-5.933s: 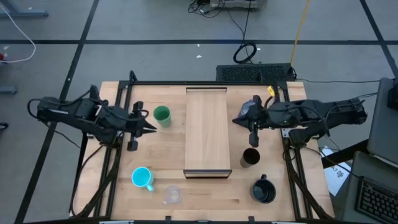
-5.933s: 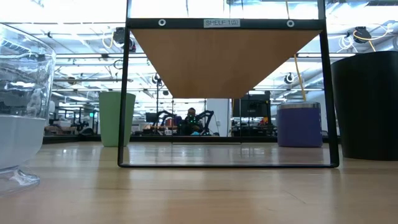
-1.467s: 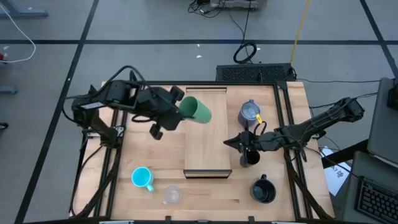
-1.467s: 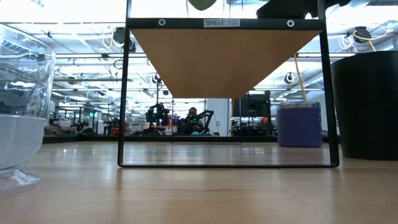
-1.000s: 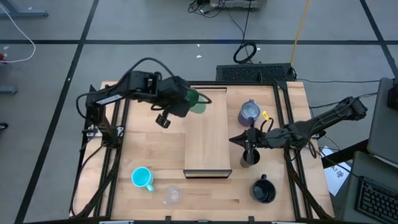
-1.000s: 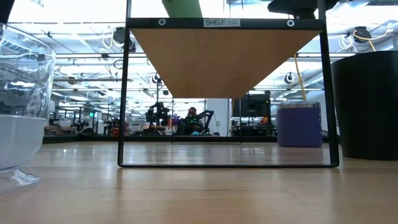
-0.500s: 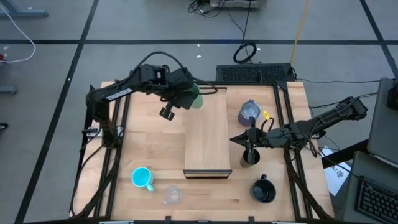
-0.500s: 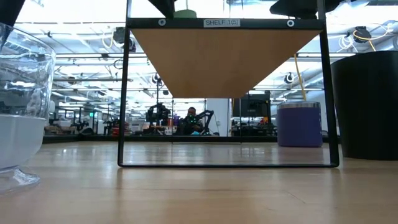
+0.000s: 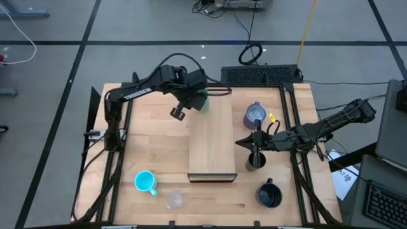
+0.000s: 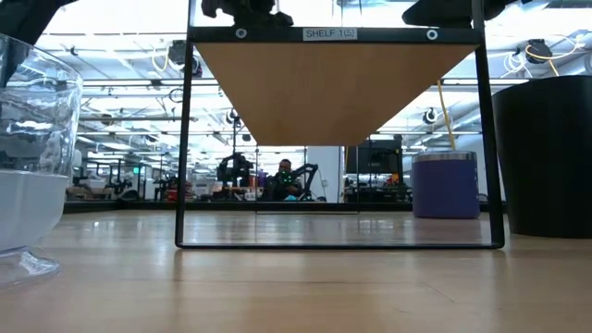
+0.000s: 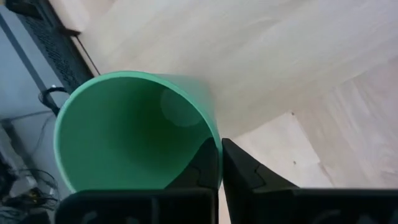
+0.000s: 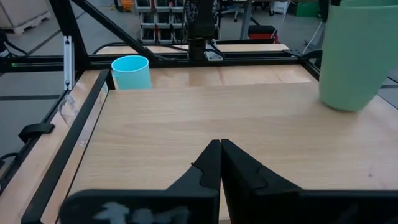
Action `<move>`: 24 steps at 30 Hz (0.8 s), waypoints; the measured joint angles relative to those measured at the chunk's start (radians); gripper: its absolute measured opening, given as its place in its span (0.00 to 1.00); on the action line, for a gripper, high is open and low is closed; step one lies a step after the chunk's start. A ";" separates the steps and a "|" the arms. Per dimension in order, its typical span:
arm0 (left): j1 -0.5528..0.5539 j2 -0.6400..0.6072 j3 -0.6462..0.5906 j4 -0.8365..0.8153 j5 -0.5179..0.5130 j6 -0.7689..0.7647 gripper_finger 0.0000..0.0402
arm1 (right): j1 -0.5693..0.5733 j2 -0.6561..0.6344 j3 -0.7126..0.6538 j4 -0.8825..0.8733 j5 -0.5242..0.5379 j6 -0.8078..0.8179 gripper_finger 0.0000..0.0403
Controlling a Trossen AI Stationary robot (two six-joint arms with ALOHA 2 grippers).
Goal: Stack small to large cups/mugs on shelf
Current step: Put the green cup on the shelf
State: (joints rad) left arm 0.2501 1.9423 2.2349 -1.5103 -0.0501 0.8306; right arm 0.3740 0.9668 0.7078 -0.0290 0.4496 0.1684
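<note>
Pinching green cup (image 9: 201, 102) in left gripper (image 9: 196, 102) at shelf's (image 9: 212, 137) far-left corner, right gripper (image 9: 240, 142) pressed together; nothing stacked yet.

The wooden counter (image 9: 159, 146) carries the shelf (image 9: 212, 137) at its middle. Left of the shelf stand the cyan handled mug (image 9: 145, 182) and small clear glass (image 9: 175, 200); right, the lavender-grey mug (image 9: 255, 114), slim black tumbler (image 9: 254, 160) and wide black mug (image 9: 268, 194).

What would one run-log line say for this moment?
left gripper: shut on green cup, over shelf far end | right gripper: shut, empty
</note>
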 joint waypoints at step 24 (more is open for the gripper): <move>-0.001 -0.002 0.000 0.023 -0.059 -0.047 0.18 | 0.000 0.000 0.000 0.001 0.000 -0.005 0.00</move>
State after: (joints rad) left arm 0.2493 1.9400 2.2349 -1.4871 -0.1093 0.7838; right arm 0.3740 0.9668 0.7082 -0.0280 0.4496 0.1638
